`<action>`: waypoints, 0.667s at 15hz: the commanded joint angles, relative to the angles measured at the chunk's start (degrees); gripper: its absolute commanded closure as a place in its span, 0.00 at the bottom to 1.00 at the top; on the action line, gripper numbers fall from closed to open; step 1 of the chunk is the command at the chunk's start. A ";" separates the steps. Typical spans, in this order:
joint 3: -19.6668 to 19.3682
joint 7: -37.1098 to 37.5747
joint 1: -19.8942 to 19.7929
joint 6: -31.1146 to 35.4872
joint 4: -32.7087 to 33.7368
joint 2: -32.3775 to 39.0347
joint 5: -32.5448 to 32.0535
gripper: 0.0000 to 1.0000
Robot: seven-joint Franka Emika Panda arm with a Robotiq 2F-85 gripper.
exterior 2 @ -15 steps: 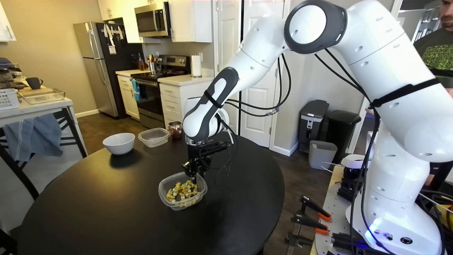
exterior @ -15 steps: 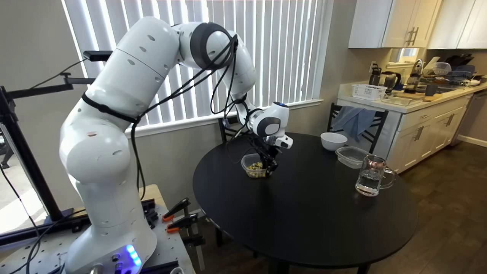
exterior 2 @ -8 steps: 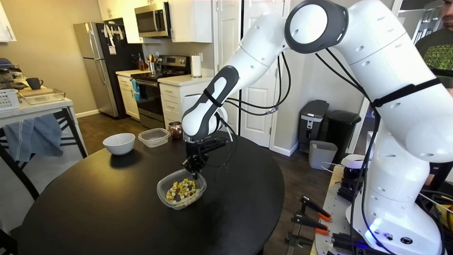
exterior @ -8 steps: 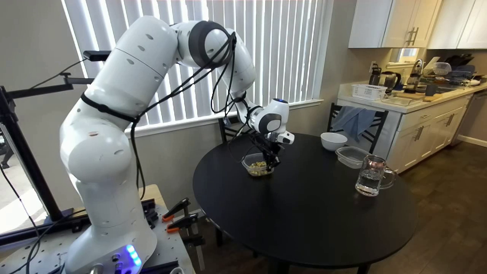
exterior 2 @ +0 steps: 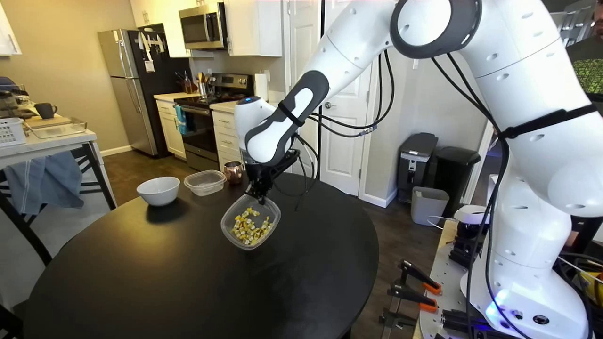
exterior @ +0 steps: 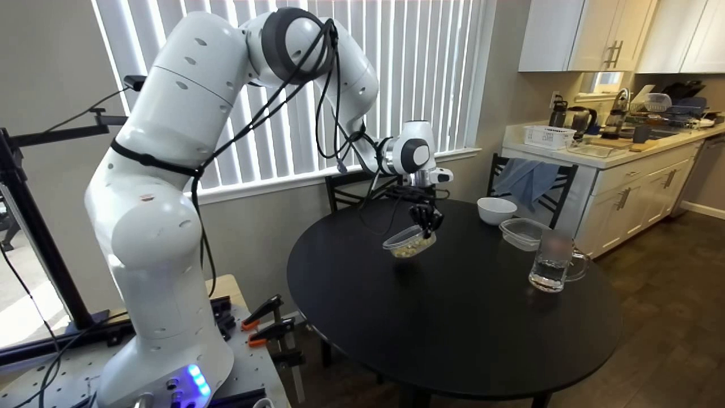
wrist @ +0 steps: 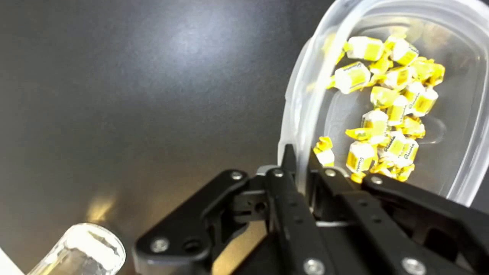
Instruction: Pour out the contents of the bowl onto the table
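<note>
The bowl is a clear plastic container, with its wall in both exterior views and its floor in the wrist view. It holds the contents, several yellow-and-white wrapped candies, also in both exterior views. My gripper is shut on the bowl's rim, one finger inside and one outside; it also shows in both exterior views. The bowl hangs above the black table, tilted, its side away from the gripper lower. The candies are inside it.
A white bowl and another clear container stand near the table's edge. A glass mug stands beside them. A copper-coloured mug shows in an exterior view. A chair with a blue cloth is by the counter.
My gripper has risen with the bowl in it. In an exterior view it has also moved right. The bowl has tilted more, and the candies have bunched inside it.
</note>
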 commanded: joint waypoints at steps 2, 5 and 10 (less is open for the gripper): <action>-1.57 -1.14 4.04 -4.30 3.57 0.92 -10.69 0.99; -2.30 -0.71 6.77 -7.93 8.97 4.90 -17.79 0.99; -2.89 -3.74 8.63 -13.77 18.37 11.92 -27.60 0.99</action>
